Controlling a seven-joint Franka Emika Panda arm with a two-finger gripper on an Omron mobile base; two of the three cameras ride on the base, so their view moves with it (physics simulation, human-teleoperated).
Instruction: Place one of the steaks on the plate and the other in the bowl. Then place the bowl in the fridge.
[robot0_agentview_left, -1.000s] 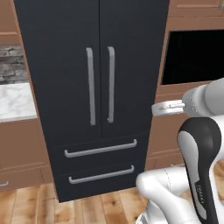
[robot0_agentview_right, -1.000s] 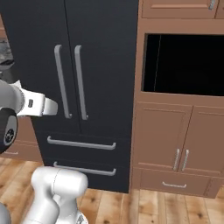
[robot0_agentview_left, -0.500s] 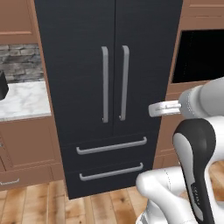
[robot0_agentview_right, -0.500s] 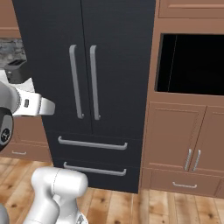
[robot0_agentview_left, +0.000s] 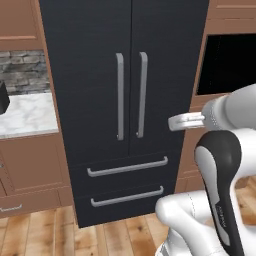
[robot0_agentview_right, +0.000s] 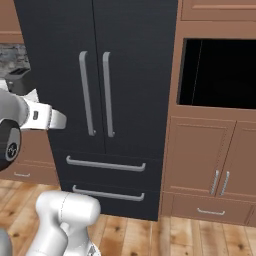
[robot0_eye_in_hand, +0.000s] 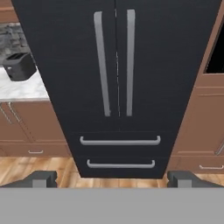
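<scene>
Fridge (robot0_agentview_left: 125, 100): left base view, black, both doors shut, two drawers below, standing between a marble counter (robot0_agentview_left: 25, 115) and a wall oven (robot0_agentview_left: 230, 65). Right base view: fridge (robot0_agentview_right: 100, 100) left of the oven (robot0_agentview_right: 217, 72). Hand view: fridge (robot0_eye_in_hand: 116, 78) straight ahead, toaster (robot0_eye_in_hand: 18, 66) at left; gripper (robot0_eye_in_hand: 111, 178) spread wide, holding nothing.

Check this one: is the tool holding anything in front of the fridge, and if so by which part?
Nothing is held. In the hand view the tool is open, its fingertips wide apart with only floor between them, facing the closed fridge.
</scene>
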